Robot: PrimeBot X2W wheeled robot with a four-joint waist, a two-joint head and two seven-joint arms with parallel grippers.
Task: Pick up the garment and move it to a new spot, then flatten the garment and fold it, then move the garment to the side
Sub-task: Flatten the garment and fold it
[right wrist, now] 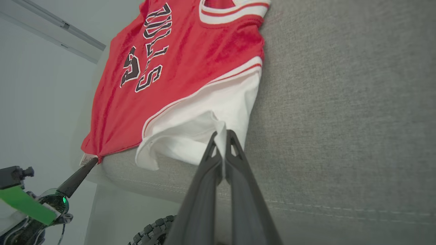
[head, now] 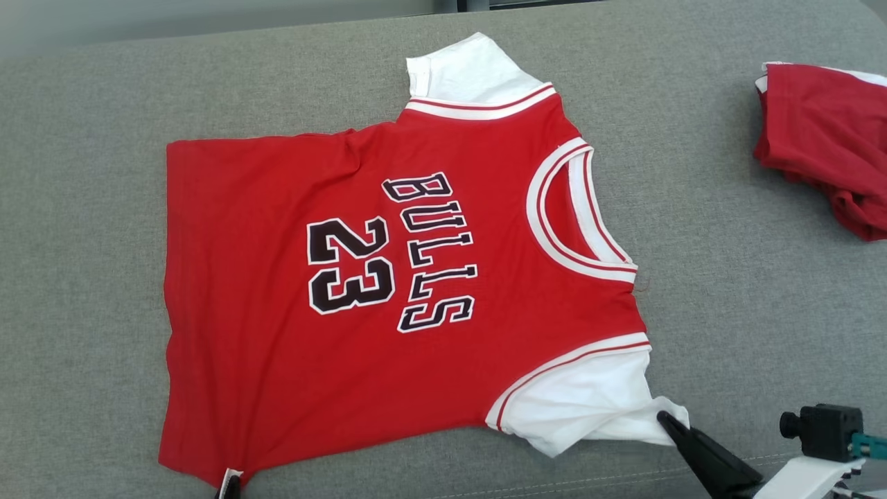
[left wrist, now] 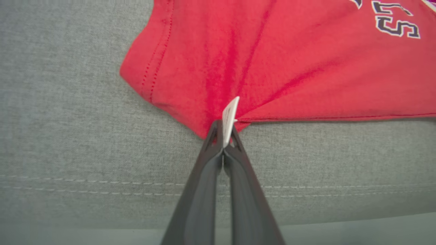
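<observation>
The garment (head: 388, 277) is a red jersey with white sleeves, lettered BULLS 23, spread face up on the grey cushion (head: 83, 208), neck toward the right. My left gripper (left wrist: 223, 131) is shut on the garment's (left wrist: 289, 61) near hem corner, with a white label pinched between its fingers; the same grip shows at the bottom edge of the head view (head: 229, 488). My right gripper (right wrist: 221, 136) is shut on the edge of the near white sleeve (right wrist: 204, 115), also seen low on the right in the head view (head: 669, 421). The cloth (right wrist: 177, 68) is creased toward the left grip.
A second red garment (head: 824, 138) lies bunched at the cushion's far right edge. The cushion's front seam (left wrist: 102, 187) runs just below my fingers, and beyond it the cushion drops off. Bare grey fabric (head: 727, 277) surrounds the jersey.
</observation>
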